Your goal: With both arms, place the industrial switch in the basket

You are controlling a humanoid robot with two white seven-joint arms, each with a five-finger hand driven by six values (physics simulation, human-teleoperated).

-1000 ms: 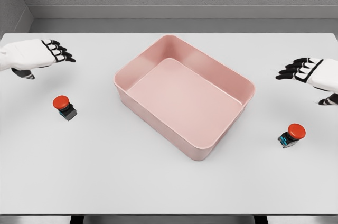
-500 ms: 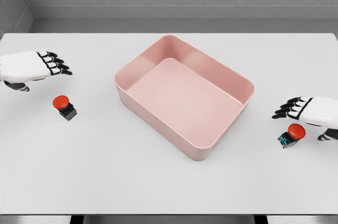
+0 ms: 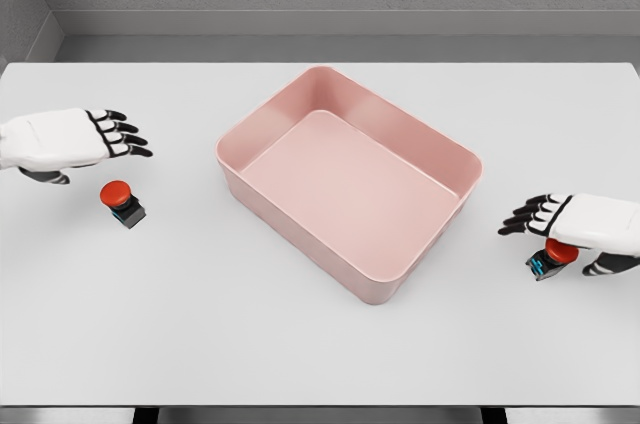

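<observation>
Head view. A pink basket [image 3: 350,184] sits at the centre of the white surface [image 3: 200,344]. It is rectangular and turned at an angle: its long axis runs from the far left to the near right, with one corner pointing toward the near edge of the surface. Nothing lies inside it.

Two industrial switches stand on the surface, one on each side of the basket and both well apart from it. The left switch [image 3: 122,199] stands nearly upright, with its red mushroom button on top and its dark base with a blue accent below, tilted slightly toward the far left. The right switch [image 3: 548,257] shows its red button toward the upper right and its dark and blue base toward the lower left; the button is partly covered.

The left robot hand [image 3: 75,137] hovers just beyond the left switch on its far-left side. Its fingers are extended and spread, pointing right, and it holds nothing.

The right robot hand [image 3: 575,224] is directly over the right switch. Its fingers are extended and spread, pointing left. The thumb hangs to the right of the switch. No closed grasp is visible.
</observation>
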